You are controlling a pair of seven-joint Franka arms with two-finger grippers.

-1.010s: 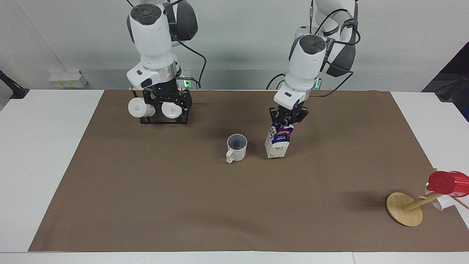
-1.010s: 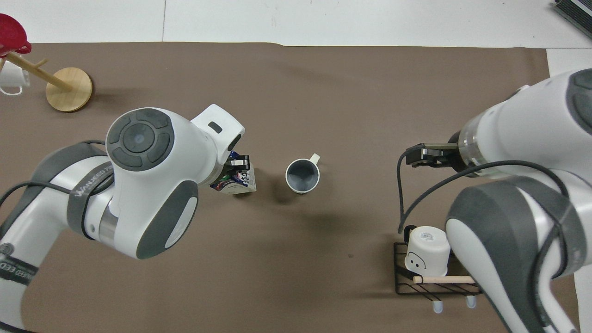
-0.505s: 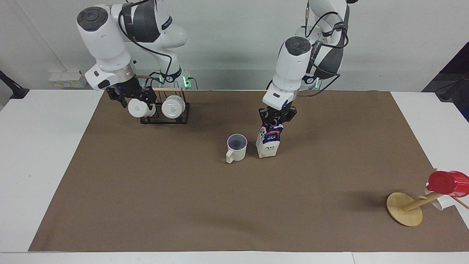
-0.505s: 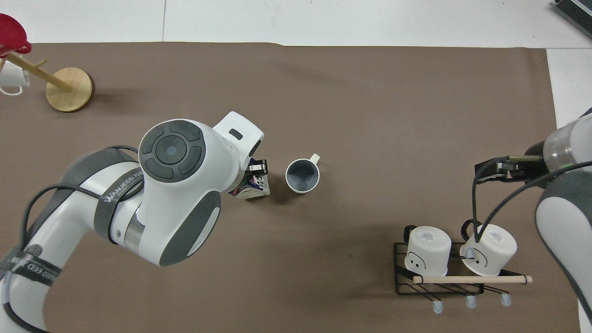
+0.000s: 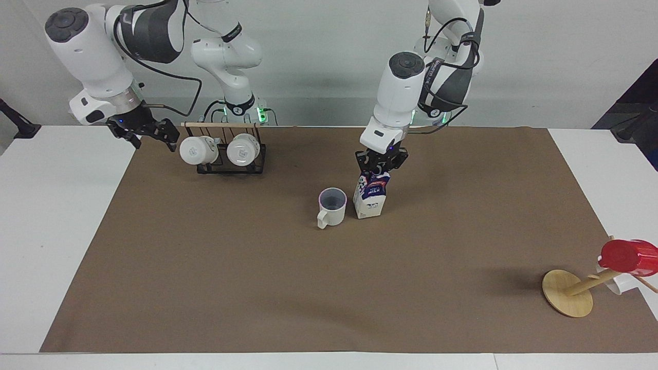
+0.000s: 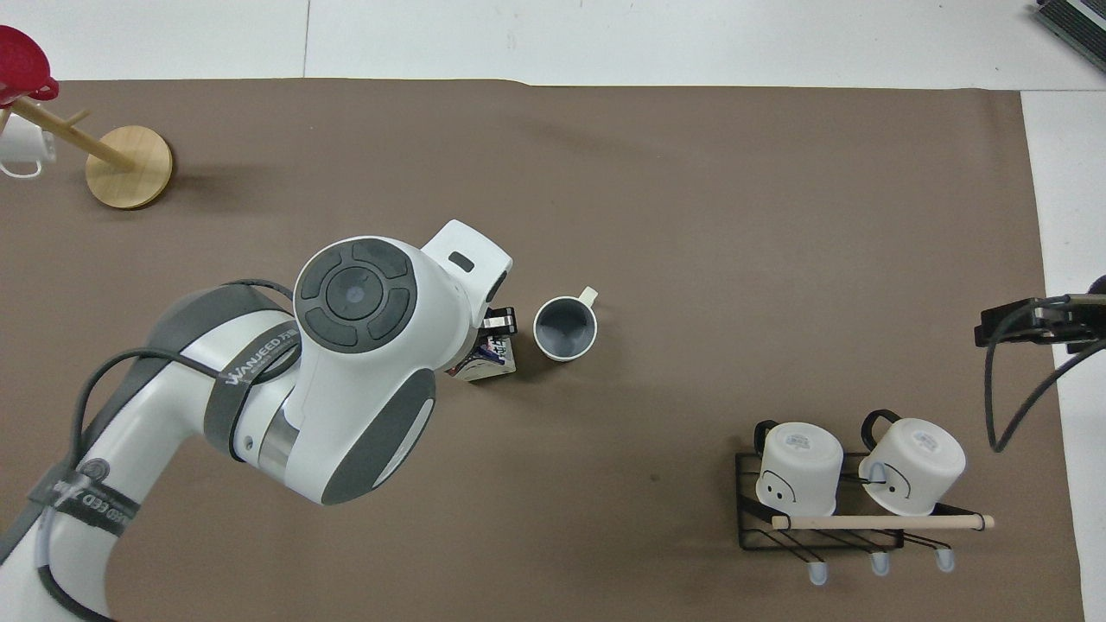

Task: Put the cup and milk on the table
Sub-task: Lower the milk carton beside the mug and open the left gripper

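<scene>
Two white mugs (image 5: 216, 150) hang on rack (image 5: 231, 166).

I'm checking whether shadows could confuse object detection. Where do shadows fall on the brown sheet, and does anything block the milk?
Facing view: a soft dark shadow lies beside the wooden stand. Overhead view: the left arm hides most of the milk; the cup shows fully.

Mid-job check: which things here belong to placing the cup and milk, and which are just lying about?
Job:
cup, upright on the table
milk, beside the cup, top in the left tool

Lying about:
rack with two white mugs
wooden stand with red cup
</scene>
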